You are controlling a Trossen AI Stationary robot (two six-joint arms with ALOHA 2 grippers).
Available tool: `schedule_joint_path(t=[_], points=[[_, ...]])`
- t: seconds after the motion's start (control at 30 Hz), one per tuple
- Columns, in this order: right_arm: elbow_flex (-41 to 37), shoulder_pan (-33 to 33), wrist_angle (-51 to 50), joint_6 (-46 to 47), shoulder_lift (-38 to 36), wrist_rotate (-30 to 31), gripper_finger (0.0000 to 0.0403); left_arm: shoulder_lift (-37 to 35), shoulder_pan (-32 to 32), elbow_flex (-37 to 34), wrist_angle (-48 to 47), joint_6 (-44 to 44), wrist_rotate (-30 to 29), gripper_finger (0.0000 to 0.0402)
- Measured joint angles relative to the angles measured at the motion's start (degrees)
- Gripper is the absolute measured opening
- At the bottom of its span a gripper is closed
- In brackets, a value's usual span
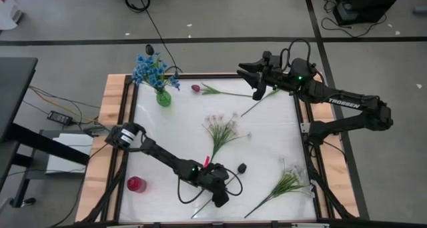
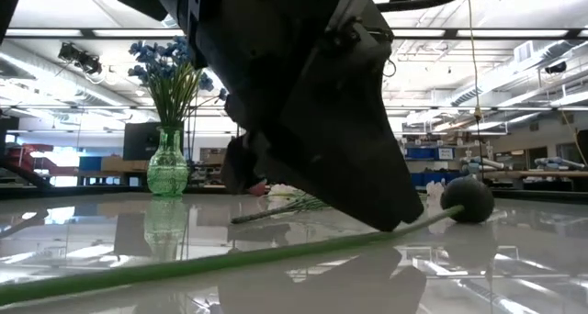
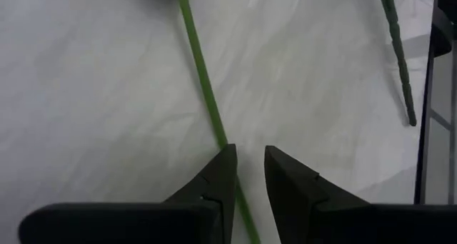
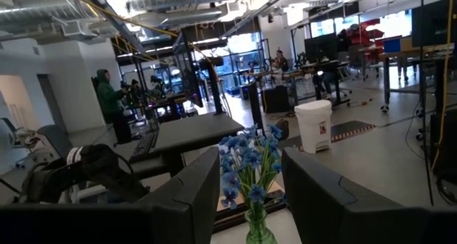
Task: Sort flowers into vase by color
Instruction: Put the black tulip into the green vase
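L gripper (image 3: 250,162) is lowered at table's (image 1: 267,141) near edge, fingers slightly apart astride blackish bud's green stem (image 3: 203,80), not clamped. R gripper (image 1: 248,73) is held open at far edge.

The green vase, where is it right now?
In the high view the green vase stands upright near the table's far left corner, holding the blue flowers, left of the pink tulip.

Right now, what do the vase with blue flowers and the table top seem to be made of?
The vase: likely clear green glass or plastic, since light passes through its ribbed body. The table top: a smooth glossy white sheet, mirroring the vase and ceiling lights.
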Motion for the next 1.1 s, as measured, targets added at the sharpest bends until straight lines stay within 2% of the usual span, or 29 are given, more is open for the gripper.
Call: schedule_joint_path(t=[0.3, 0.6, 0.77, 0.93, 1.1], points=[[0.00, 0.00, -0.20, 0.00, -0.02, 0.00, 0.0160, 1.11, -0.37, 0.20, -0.62, -1.70, 0.05, 0.0078], [0.00, 0.00, -0.19, 0.00, -0.02, 0.00, 0.0160, 1.17, -0.33, 0.15, -3.63, -3.03, 0.25, 0.0038], [0.00, 0.00, -0.19, 0.01, -0.02, 0.00, 0.0160, 1.09, -0.21, 0.08, -3.52, -3.28, 0.47, 0.0031], [0.00, 0.00, -0.19, 0.00, -0.02, 0.00, 0.0160, 0.26, 0.62, -0.22, -1.45, -0.06, 1.50, 0.0053], [0.00, 0.00, -0.19, 0.00, -0.02, 0.00, 0.0160, 0.26, 1.68, -0.26, 2.02, 3.36, 1.27, 0.0105]])
